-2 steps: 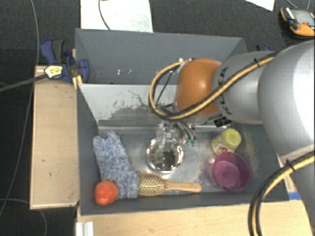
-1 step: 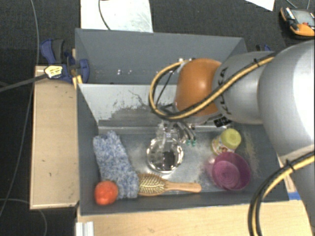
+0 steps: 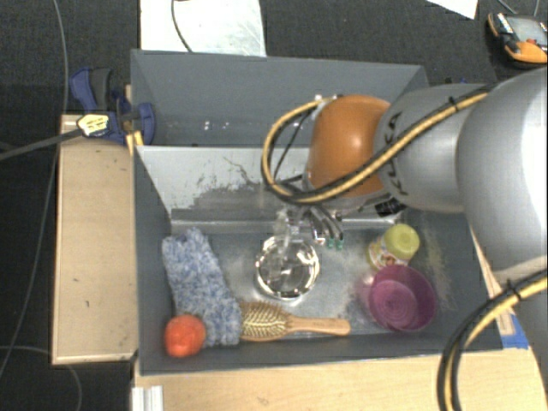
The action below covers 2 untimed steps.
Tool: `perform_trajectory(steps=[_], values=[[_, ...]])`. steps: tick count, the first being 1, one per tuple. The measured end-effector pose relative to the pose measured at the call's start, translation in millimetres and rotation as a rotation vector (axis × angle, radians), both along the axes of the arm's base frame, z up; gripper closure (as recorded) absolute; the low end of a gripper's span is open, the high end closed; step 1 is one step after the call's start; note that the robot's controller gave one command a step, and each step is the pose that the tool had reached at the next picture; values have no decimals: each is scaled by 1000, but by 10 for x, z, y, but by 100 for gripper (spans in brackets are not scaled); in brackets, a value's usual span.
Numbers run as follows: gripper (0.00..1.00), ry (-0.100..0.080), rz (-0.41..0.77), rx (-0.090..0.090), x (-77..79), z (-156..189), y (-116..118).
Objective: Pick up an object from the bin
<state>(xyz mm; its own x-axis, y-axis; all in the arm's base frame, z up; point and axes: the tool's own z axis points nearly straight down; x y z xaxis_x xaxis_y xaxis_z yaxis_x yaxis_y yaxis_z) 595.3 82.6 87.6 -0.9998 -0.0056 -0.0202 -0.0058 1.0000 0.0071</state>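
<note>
My gripper (image 3: 308, 229) hangs under the arm's orange cover near the middle of the bin, toward the back wall. Its fingers look open, with nothing between them. Directly below and in front of it lies a clear round glass-like dish (image 3: 287, 270), whose far rim is at the fingertips. A wooden hairbrush (image 3: 291, 324) lies flat in front of the dish, handle pointing right. To the gripper's right stands a small yellow-green bottle (image 3: 395, 245).
A purple cup (image 3: 400, 298) lies at the right front, below the yellow-green bottle. A blue fuzzy cloth (image 3: 201, 285) stretches along the left side, and an orange ball (image 3: 184, 335) sits at the front left corner. The arm covers the bin's right back part.
</note>
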Motion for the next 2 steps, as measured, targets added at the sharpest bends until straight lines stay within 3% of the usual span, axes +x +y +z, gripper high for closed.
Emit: perform_trajectory(steps=[1,2], values=[[100,2,-1,0,-4,344,-2],[100,4,-3,0,-13,271,-3]])
